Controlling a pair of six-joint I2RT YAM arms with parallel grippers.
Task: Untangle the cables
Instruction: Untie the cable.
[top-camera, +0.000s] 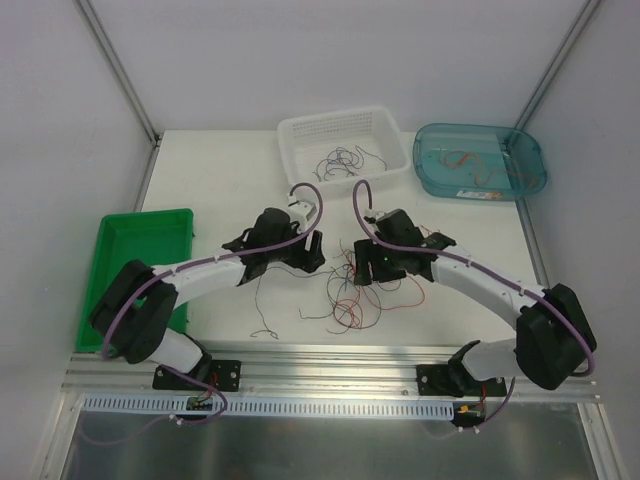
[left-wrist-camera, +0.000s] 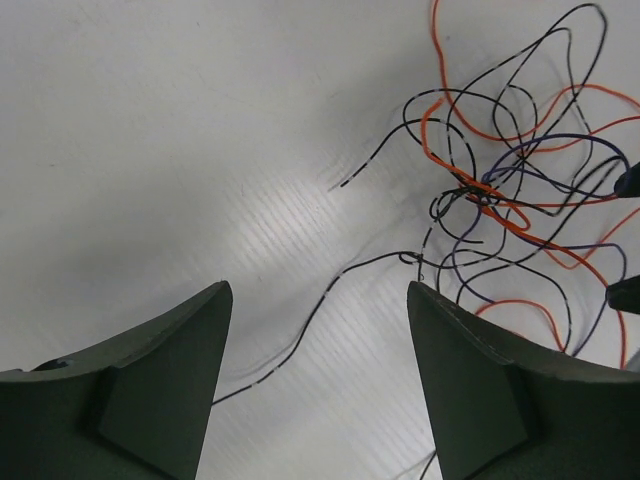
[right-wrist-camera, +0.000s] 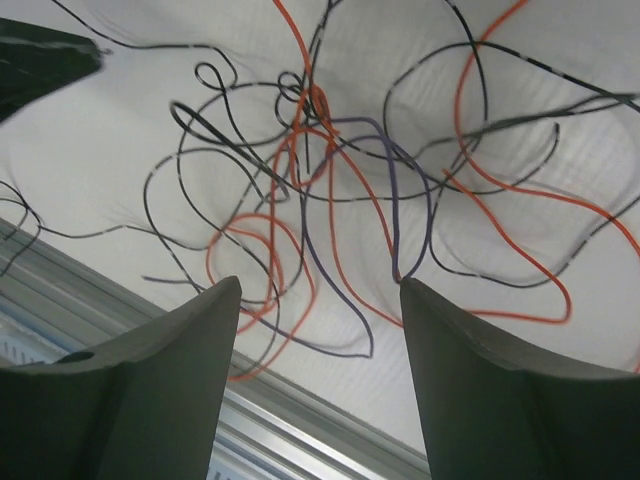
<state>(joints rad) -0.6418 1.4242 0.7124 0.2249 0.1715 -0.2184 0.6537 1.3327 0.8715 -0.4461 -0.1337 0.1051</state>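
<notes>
A loose tangle of thin orange, black and purple cables (top-camera: 352, 298) lies on the white table between the two grippers. In the left wrist view the tangle (left-wrist-camera: 500, 205) is at the upper right, and one black strand (left-wrist-camera: 330, 292) trails across between the fingers. My left gripper (left-wrist-camera: 320, 300) is open and empty, hovering left of the tangle. In the right wrist view the tangle (right-wrist-camera: 330, 170) spreads just beyond the fingers. My right gripper (right-wrist-camera: 320, 290) is open and empty, right over the cables.
A white mesh basket (top-camera: 300, 135) at the back holds some loose dark wires. A teal tray (top-camera: 530, 150) at back right holds orange wires. A green tray (top-camera: 110, 260) stands at the left. The table's metal front rail (top-camera: 330, 375) runs close below the tangle.
</notes>
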